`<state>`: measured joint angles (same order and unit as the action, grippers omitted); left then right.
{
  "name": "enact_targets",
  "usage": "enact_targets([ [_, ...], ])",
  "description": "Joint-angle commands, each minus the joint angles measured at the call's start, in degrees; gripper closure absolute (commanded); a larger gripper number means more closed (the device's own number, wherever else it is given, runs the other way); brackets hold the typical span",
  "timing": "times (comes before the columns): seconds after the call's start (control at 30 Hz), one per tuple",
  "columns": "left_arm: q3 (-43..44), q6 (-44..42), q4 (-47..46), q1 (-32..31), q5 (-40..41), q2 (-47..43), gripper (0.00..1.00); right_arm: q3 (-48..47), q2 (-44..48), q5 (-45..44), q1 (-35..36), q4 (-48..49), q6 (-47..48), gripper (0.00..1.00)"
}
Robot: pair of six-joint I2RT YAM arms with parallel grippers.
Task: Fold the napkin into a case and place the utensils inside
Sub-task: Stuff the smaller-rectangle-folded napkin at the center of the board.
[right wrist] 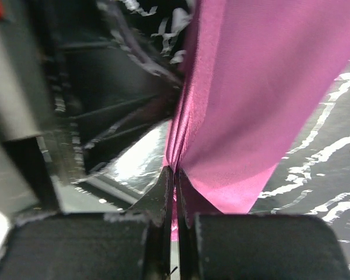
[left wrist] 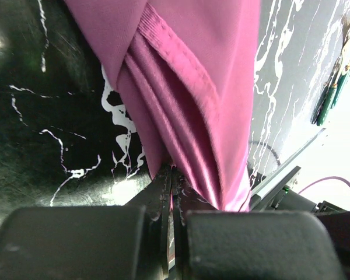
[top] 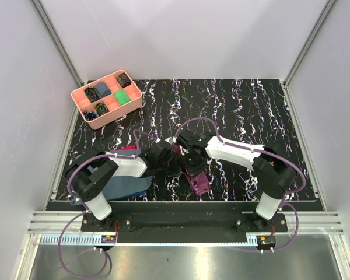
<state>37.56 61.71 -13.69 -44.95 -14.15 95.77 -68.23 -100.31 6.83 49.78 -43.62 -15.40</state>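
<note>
Two grippers meet over the middle of the marbled black table point(top: 239, 111), and both are pinched tight on the plum-purple napkin point(top: 198, 178). From the left gripper point(left wrist: 170, 175) the cloth rises in several gathered pleats with a stitched hem running along them. Its fingers are pressed together with only fabric between them. The right gripper point(right wrist: 175, 175) has its fingers together the same way, and a thin edge of the napkin point(right wrist: 262, 87) is trapped there while the rest fans out smooth and taut above. From overhead the cloth is a bunched, narrow strip near the front edge of the table, between the two arms and partly hidden by them. I would say each arm holds a separate edge so the cloth can be pulled flat and a crease laid, because one grip alone would let it slump. It is not yet a tidy pouch, so the folding looks to be midway. In the left wrist view, slim pieces with green handles, probably the utensils point(left wrist: 328, 100), lie well off to the side, out of the way until there is a pocket to take them. A slate-blue cloth point(top: 125, 186) lies under the left arm, with a bit of red cloth point(top: 126, 149) beside it. The pink tray point(top: 81, 96) sits in the far left corner, apart from the work.
</note>
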Motion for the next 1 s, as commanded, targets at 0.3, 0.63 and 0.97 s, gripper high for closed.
enact_targets([
  [0.3,-2.23,-1.06,-0.03,-0.84,1.23,-2.95,1.0,3.27,-5.15,6.36,0.41,8.72,-4.55,1.0],
  [0.63,-3.2,-4.41,0.17,7.24,-2.53,-7.44,1.0,7.93,-3.59,6.09,0.23,14.43,-6.48,0.92],
  [0.97,0.49,-5.02,-1.68,10.49,-6.58,-8.76,1.0,10.3,8.81,12.06,-3.63,14.61,-9.47,0.59],
])
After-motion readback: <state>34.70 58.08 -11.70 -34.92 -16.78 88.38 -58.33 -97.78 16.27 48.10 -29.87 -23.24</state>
